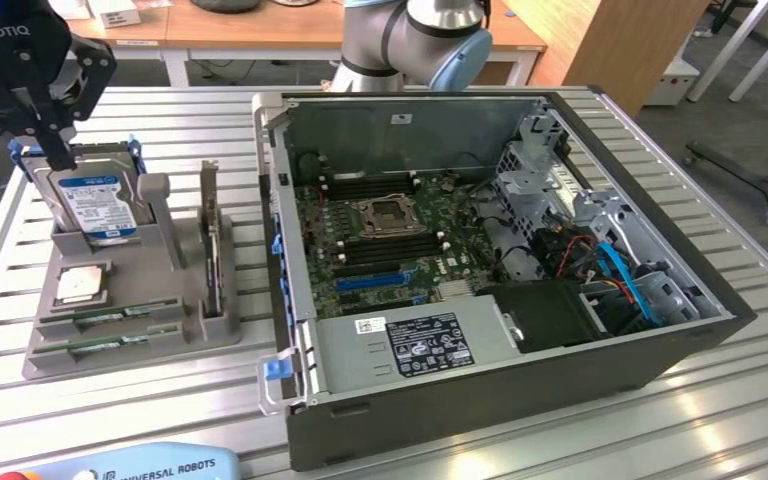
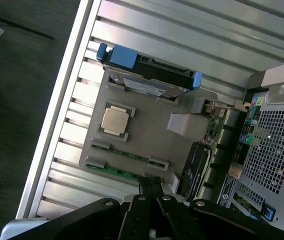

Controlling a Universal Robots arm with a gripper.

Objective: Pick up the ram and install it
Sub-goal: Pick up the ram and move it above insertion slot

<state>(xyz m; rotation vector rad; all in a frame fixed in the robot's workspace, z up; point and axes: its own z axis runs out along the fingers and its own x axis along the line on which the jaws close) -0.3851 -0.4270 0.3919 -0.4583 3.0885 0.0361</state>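
Note:
Two green ram sticks stand on edge in slots at the near end of a grey holder (image 1: 157,345): one ram stick (image 1: 107,316) (image 2: 128,156) and a second ram stick (image 1: 101,343) (image 2: 113,171) beside it. My gripper (image 1: 59,158) (image 2: 152,184) hangs well above the holder, shut with nothing between its fingers. In the wrist view its fingertips sit over the holder's edge by the ram sticks. The open computer case (image 1: 651,350) stands to the exterior view's right of the holder. Its motherboard (image 1: 357,270) shows black memory slots (image 1: 387,248) beside the processor socket (image 1: 391,215).
The holder also carries an upright silver hard drive (image 1: 91,205) (image 2: 147,82) with a blue label, a processor chip (image 1: 80,285) (image 2: 115,121) and a dark expansion card (image 1: 208,250) (image 2: 194,167) on edge. All stand on a slatted metal table (image 1: 704,420). The arm's base (image 1: 411,40) is behind the case.

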